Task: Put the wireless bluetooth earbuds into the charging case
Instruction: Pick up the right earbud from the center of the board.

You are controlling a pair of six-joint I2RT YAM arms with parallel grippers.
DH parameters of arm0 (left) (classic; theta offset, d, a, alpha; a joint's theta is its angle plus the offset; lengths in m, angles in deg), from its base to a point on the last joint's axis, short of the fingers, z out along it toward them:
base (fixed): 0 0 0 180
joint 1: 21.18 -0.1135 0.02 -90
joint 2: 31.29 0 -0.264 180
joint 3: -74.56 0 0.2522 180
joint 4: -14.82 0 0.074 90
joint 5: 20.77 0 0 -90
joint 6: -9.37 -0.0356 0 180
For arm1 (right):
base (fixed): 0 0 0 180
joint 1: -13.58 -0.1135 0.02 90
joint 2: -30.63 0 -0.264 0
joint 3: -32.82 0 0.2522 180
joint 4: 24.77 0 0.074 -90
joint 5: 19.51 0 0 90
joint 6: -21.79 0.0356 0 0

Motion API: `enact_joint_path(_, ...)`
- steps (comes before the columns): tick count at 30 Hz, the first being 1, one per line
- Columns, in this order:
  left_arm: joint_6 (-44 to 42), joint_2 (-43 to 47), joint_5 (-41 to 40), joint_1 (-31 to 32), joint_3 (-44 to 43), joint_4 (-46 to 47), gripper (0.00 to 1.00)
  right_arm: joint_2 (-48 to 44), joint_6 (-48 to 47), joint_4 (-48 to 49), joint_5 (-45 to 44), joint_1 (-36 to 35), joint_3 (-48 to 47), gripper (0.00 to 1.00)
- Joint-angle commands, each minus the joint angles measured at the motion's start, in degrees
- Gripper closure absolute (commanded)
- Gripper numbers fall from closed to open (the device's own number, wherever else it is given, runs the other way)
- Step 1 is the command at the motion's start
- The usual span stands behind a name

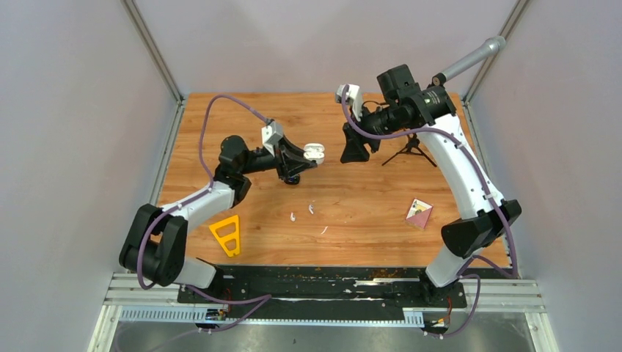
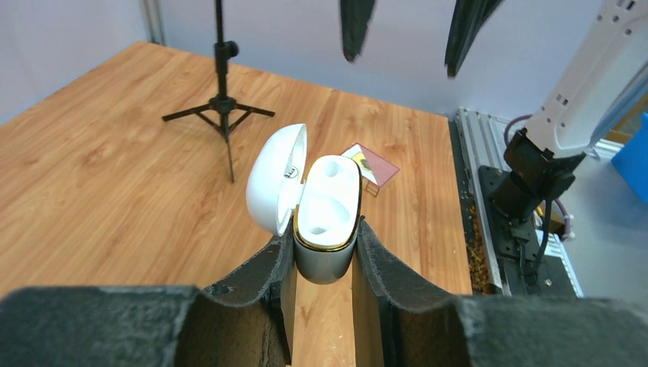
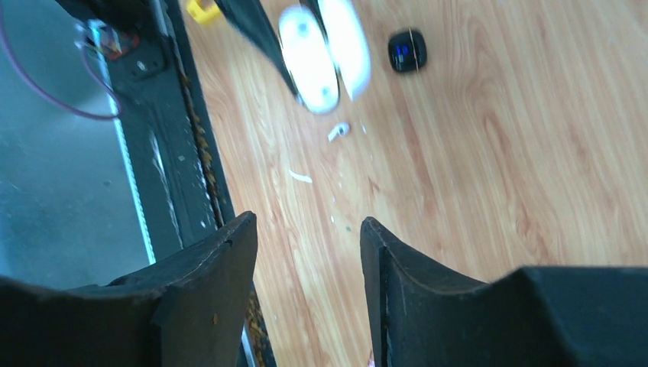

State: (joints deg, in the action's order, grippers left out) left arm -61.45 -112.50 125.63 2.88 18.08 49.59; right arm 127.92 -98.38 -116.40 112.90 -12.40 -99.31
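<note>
My left gripper (image 1: 305, 162) (image 2: 325, 248) is shut on the white charging case (image 1: 314, 152) (image 2: 328, 210) and holds it above the table. Its lid (image 2: 275, 177) stands open and both wells are empty. Two small white earbuds (image 1: 293, 217) (image 1: 311, 208) lie on the wood below, toward the near edge. One of these earbuds (image 3: 338, 131) shows in the right wrist view, under the blurred case (image 3: 309, 61). My right gripper (image 1: 355, 154) (image 3: 306, 229) hangs open and empty just right of the case; its fingertips (image 2: 355, 30) show in the left wrist view.
A black case (image 1: 292, 178) (image 3: 406, 50) lies on the table beneath the left gripper. A thin white sliver (image 1: 323, 230) (image 3: 299, 177) lies near the earbuds. There is a yellow triangle (image 1: 227, 235) front left, a small card (image 1: 419, 213) (image 2: 370, 164) right, and a black tripod (image 1: 411, 150) (image 2: 223, 99) at the back.
</note>
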Motion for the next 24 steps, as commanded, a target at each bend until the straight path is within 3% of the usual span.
enact_joint_path(1, 3.54, 3.59, 0.49, -4.58, -2.35, -0.96, 1.0, -3.72, -7.8, 4.85, -5.24, 1.35, 10.65, 0.48)
enact_joint_path(7, 4.46, 7.26, -0.07, -9.08, -4.2, -4.57, 1.0, -5.85, -7.86, 16.86, -5.29, 1.1, 24.33, 0.54)
enact_joint_path(18, -3.19, 18.73, -5.89, -15.6, -4.83, -21.3, 1.0, 9.22, 9.81, 21.38, -7.93, -5.31, 23.17, 0.7)
enact_joint_path(24, -4.34, 24.03, -7.3, -16.7, -3.06, -23.98, 1.0, 15.12, 0.36, 20.54, -3.52, -9.63, 20.01, 0.65)
